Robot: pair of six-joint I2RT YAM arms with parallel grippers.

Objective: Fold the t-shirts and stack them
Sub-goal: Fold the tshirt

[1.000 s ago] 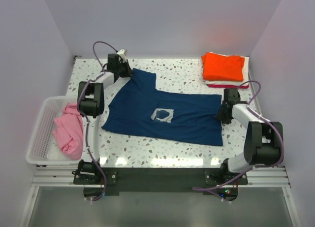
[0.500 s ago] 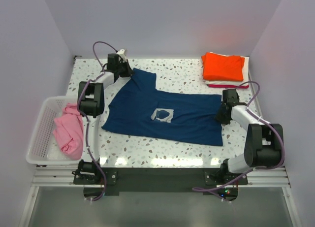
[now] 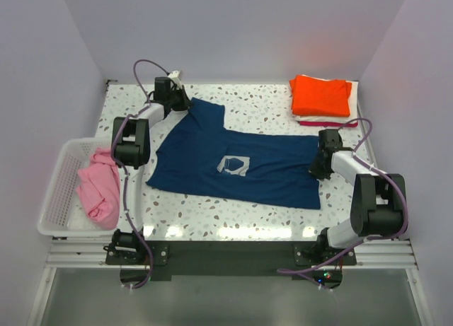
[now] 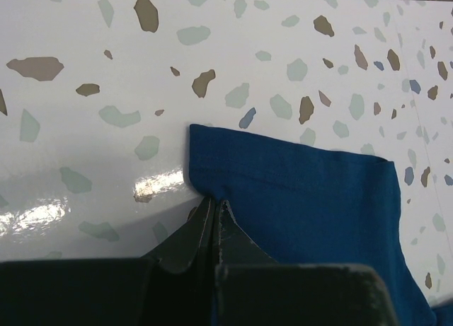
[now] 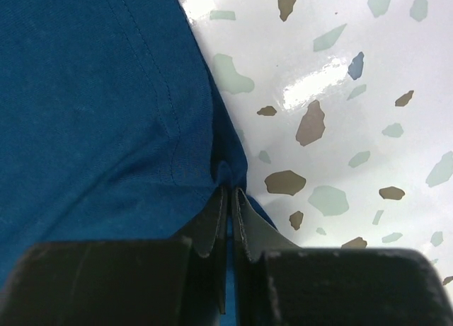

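As it lies, navy t-shirt (image 3: 272, 174) runs left-right, hem rightward.

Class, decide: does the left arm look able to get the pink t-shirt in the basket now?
Probably not yet: the left gripper is shut on the navy t-shirt's corner. Nothing covers the pink t-shirt in the basket.

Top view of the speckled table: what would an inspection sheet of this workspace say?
Surface: white speckled table, glossy.
Job's things: navy blue cloth t-shirt spread flat mid-table; pink cloth t-shirt crumpled in white slatted plastic basket, left; folded orange t-shirt topping stack, far right.
Clutter: nothing seen.
Grippers: left gripper pinches navy shirt's far corner; right gripper pinches its right edge.
Cables: purple cables, looped, left and right.
Surroundings: plain pale walls.
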